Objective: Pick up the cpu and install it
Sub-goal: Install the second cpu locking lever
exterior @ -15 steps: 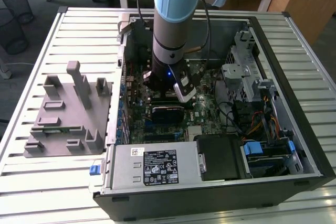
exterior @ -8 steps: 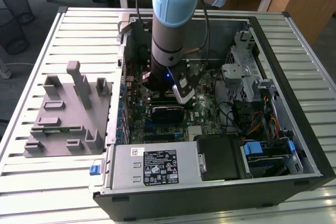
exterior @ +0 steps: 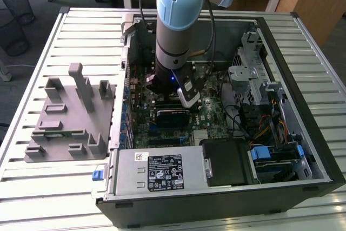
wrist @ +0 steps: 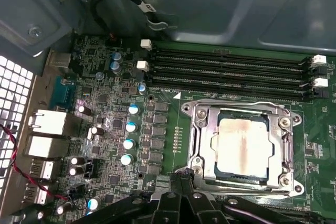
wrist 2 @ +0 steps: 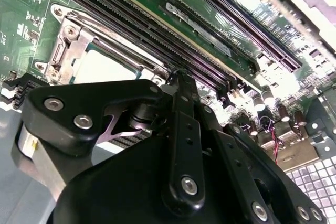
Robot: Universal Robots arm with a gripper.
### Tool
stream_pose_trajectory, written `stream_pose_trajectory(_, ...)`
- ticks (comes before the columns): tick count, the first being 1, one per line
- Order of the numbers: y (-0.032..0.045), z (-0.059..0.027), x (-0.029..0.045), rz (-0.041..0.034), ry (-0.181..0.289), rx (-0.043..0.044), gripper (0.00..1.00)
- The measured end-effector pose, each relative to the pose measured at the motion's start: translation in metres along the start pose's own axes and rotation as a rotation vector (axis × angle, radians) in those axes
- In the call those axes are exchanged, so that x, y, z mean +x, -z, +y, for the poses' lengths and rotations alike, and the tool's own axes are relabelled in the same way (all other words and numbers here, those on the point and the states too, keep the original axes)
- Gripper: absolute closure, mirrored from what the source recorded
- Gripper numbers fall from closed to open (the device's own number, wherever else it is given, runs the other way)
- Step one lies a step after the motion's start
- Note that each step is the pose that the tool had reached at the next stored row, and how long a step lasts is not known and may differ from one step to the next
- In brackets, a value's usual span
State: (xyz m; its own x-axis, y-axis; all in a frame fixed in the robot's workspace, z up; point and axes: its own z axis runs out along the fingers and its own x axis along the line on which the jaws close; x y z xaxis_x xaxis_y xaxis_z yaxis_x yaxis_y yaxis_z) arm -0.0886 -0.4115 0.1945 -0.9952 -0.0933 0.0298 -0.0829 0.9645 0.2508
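The cpu (wrist: 242,146) sits flat in its socket (wrist: 202,145) on the green board (wrist: 105,129), inside the metal frame. The arm (exterior: 175,25) reaches down into the open computer case (exterior: 303,79). The claw (wrist: 181,174) hangs just beside the socket's edge. Its fingers (wrist 2: 181,129) are pressed close together and hold nothing. A grey holder (exterior: 70,117) lies on the surface (exterior: 32,209) beside the case.

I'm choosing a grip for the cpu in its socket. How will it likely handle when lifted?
The cpu looks like a flat rigid square, so probably stiff, not floppy. Its smooth metal top may be slippery. It sits low inside the metal socket frame, so its edges likely offer little to grasp.
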Motion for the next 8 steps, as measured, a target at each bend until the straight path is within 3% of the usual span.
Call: stream_pose_trajectory(8, -0.0034, -0.0004, 0.0004, -0.0001, 0.005, -0.0099, 0.89)
